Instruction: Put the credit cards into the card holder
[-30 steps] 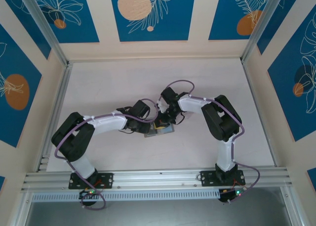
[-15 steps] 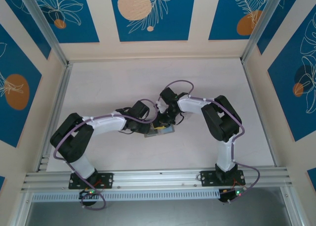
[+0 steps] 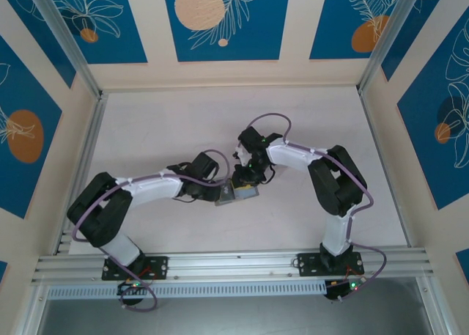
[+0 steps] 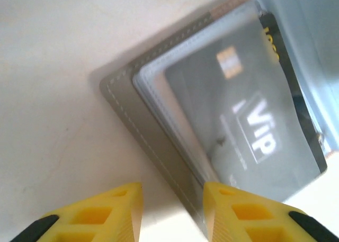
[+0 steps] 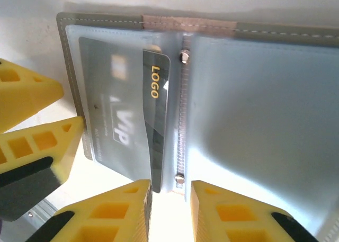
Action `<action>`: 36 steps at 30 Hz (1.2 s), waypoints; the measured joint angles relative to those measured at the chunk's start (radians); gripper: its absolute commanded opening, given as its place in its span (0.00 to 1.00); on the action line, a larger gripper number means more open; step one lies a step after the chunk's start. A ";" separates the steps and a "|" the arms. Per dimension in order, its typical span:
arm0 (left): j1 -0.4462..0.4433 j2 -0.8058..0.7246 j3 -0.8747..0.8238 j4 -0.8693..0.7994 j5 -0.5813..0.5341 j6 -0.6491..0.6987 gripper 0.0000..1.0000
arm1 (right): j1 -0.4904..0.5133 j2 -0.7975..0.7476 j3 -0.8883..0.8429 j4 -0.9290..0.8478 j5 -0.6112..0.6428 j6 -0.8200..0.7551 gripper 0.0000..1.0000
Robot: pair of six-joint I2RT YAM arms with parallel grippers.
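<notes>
Open on the counter [image 3: 183, 130], between the hands: the card holder [image 5: 100, 19]. Seated in a clear pocket [image 5: 85, 34], the grey VIP card [image 5: 114, 125]; partly tucked by the spine [image 5: 181, 120], the black card [image 5: 157, 93]: probably unfinished. Parted and empty at the holder's edge, the left hand [image 4: 172, 210]; parted over the spine, the right hand [image 5: 169, 210]. From the right wrist, LOGO legible; from above, placement.

Sank the left arm's black elbow [image 3: 94, 210] lower and farther from the flat matte grey card holder [image 3: 238, 193]. Parted the yellow-fingered right gripper [image 5: 168, 199], shut a second ago, just above that holder. Pushed the right arm's black elbow [image 3: 338, 179] outward from it.
</notes>
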 measured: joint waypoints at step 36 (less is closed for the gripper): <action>0.043 -0.029 -0.068 0.043 0.080 -0.026 0.36 | 0.067 0.074 0.081 -0.151 0.530 0.101 0.39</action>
